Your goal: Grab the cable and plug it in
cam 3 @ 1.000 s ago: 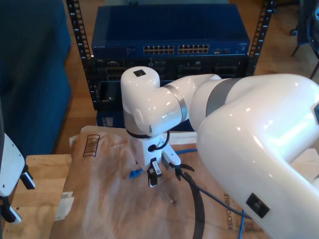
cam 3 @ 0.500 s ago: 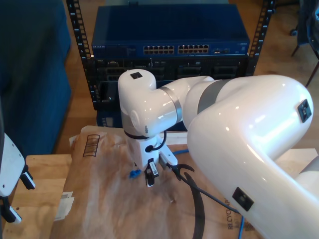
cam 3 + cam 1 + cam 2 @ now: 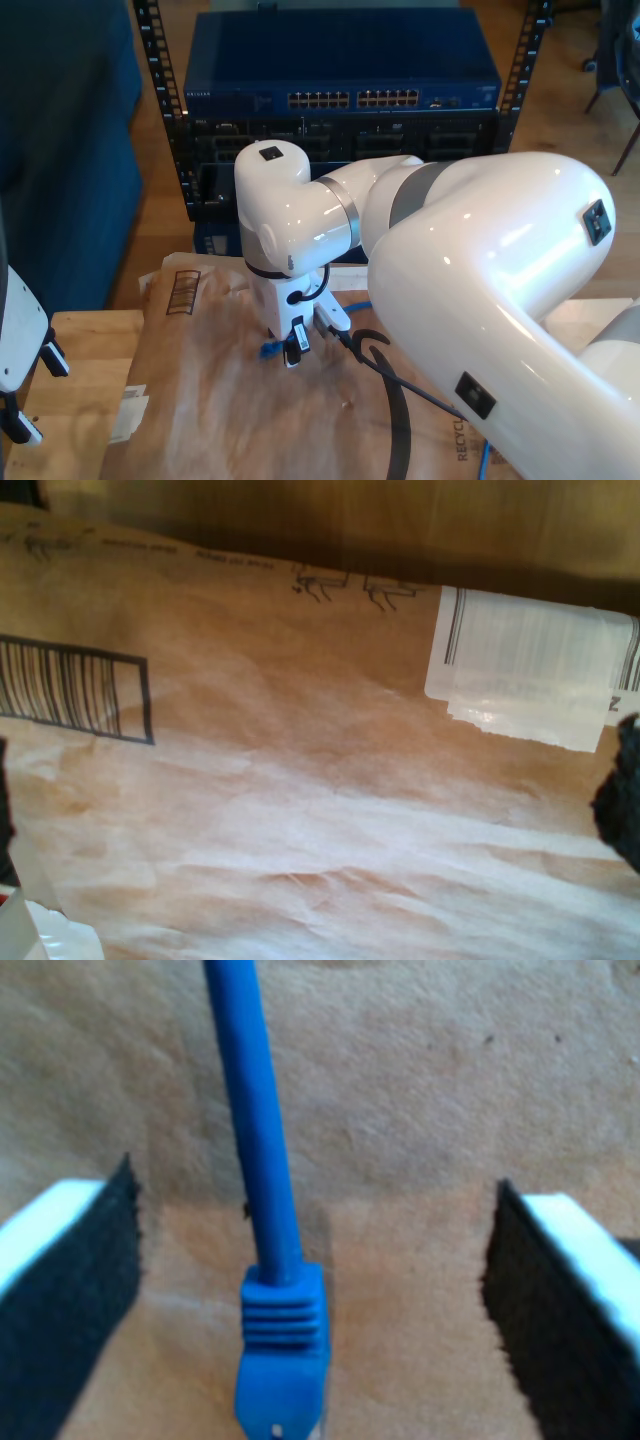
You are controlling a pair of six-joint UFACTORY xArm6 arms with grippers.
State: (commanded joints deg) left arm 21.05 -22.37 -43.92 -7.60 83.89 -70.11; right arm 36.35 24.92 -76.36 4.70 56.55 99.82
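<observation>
**Gripper over the plug, grasp not yet made**

My second gripper (image 3: pixel 310 1260) hangs with jaws spread wide, the cable (image 3: pixel 255 1160) lying on the brown paper (image 3: pixel 400 1090) between them, its blue plug boot (image 3: pixel 283 1335) untouched. Grabbing and plugging into the switch (image 3: pixel 340 75) behind the paper remain. My first gripper is open and empty.
</observation>
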